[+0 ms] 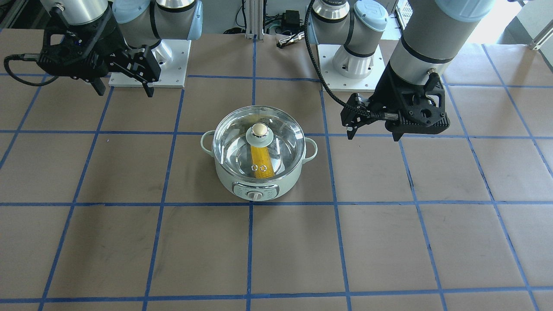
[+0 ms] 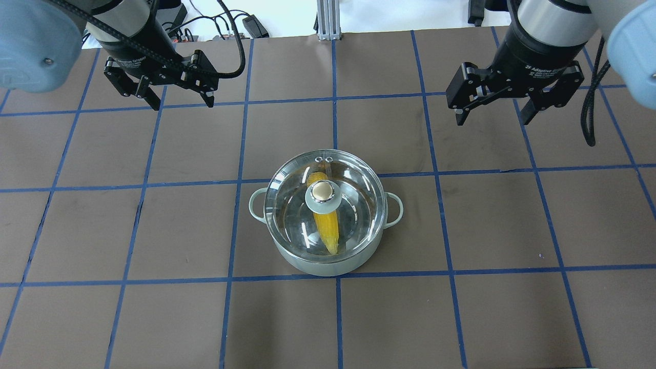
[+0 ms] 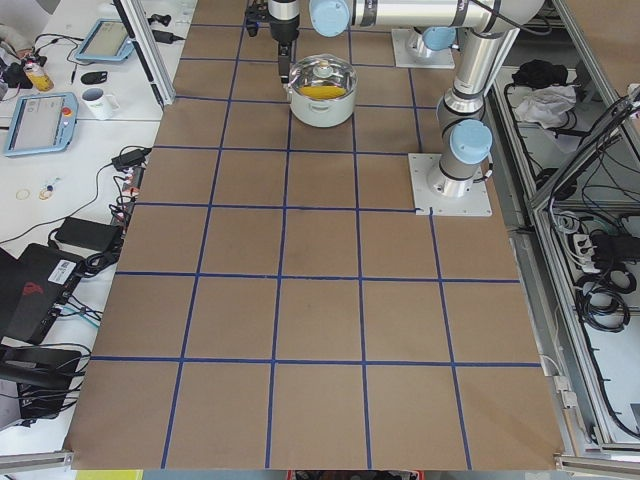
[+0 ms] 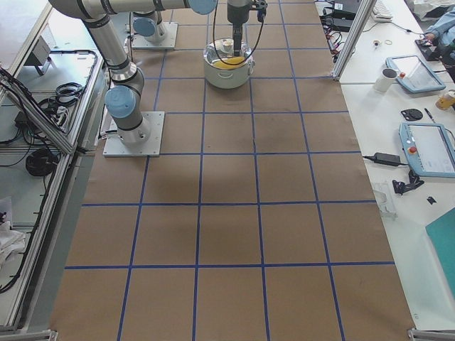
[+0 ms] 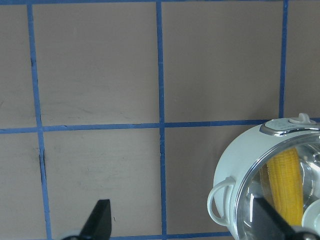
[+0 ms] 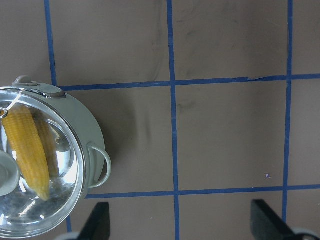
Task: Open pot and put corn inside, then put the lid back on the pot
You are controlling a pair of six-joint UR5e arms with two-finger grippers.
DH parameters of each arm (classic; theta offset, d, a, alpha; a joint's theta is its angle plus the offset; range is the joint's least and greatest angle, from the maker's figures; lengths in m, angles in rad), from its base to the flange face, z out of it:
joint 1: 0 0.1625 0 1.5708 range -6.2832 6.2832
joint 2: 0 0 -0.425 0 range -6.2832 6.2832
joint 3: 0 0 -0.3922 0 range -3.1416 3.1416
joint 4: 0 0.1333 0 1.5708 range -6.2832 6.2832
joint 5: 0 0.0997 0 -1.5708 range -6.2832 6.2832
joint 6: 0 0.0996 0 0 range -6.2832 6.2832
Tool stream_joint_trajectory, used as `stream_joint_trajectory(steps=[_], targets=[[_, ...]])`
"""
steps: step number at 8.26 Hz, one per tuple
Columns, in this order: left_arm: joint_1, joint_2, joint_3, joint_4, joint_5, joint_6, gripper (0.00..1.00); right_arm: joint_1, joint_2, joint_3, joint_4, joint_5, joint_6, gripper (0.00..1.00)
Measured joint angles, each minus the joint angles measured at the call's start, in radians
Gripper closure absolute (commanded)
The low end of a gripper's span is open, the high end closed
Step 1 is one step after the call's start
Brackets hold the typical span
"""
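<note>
The pale mint-green pot stands at the table's middle with the clear glass lid seated on it. The yellow corn lies inside, seen through the glass. In the overhead view the pot, lid and corn show the same. My left gripper is open and empty, raised far left of the pot; it also shows in the front view. My right gripper is open and empty, raised far right; it also shows in the front view. The wrist views show the pot and the corn.
Brown table cover with a blue tape grid. The two arm bases stand at the robot's edge. Cables and a power block lie behind them. Side benches with tablets and a mug flank the table.
</note>
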Motion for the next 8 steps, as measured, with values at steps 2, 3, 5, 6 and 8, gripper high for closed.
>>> stream_joint_trajectory(steps=[2,3,5,6,8], targets=[[0.0,-0.004,-0.002,0.005,-0.001,0.002,0.0,-0.005,-0.003,0.002,0.002,-0.003,-0.006,0.0],[0.0,-0.007,-0.002,0.006,-0.001,0.001,0.0,-0.005,-0.003,0.002,0.003,0.0,-0.007,0.0],[0.001,-0.01,-0.002,0.007,-0.001,0.002,0.0,-0.004,-0.003,0.002,0.006,0.003,-0.007,0.0],[0.001,-0.011,-0.002,0.007,-0.001,0.001,0.0,-0.004,-0.003,0.003,0.008,0.004,-0.007,0.0],[0.001,-0.011,-0.003,0.007,-0.001,0.002,0.0,-0.004,-0.003,0.004,0.009,0.004,-0.007,0.0]])
